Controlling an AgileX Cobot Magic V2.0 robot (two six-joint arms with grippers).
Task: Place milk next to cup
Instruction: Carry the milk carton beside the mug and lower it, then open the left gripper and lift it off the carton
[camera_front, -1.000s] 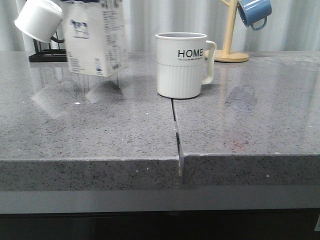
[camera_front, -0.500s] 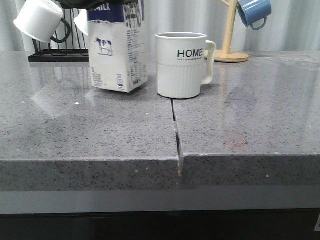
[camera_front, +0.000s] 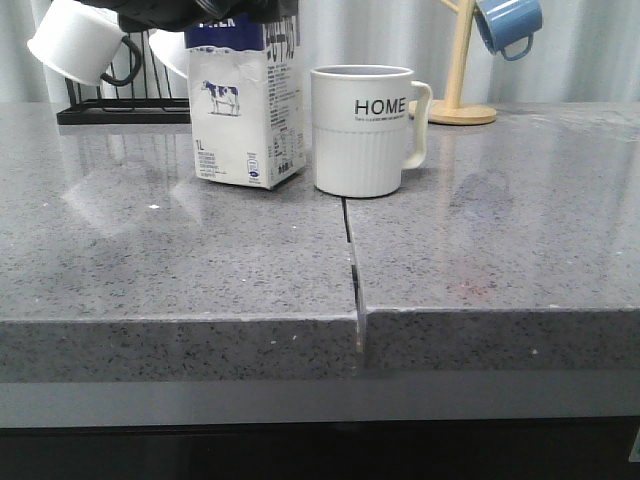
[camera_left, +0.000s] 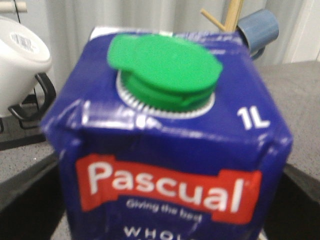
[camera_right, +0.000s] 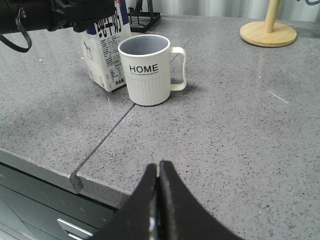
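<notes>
The milk (camera_front: 245, 110), a white carton with a blue top and a cow picture, stands upright with its base down on the grey countertop (camera_front: 500, 240). It is just left of the cup (camera_front: 362, 130), a narrow gap between them. The cup is a white ribbed mug lettered "HOME" (camera_right: 150, 67). My left gripper (camera_front: 200, 12) comes from above and is opening at the carton's top. In the left wrist view the milk (camera_left: 165, 125) with its green cap fills the frame between dark fingers (camera_left: 25, 200). My right gripper (camera_right: 158, 167) is shut and empty near the counter's front edge.
A black rack (camera_front: 110, 110) with small white mugs (camera_front: 75, 40) stands at the back left. A wooden mug tree (camera_front: 460, 80) carrying a blue mug (camera_front: 510, 22) stands at the back right. A seam (camera_front: 350, 250) runs through the countertop below the cup.
The milk moved right and down: from tilted in the air at the left to upright on the counter beside the cup. The cup and right gripper have not moved.
</notes>
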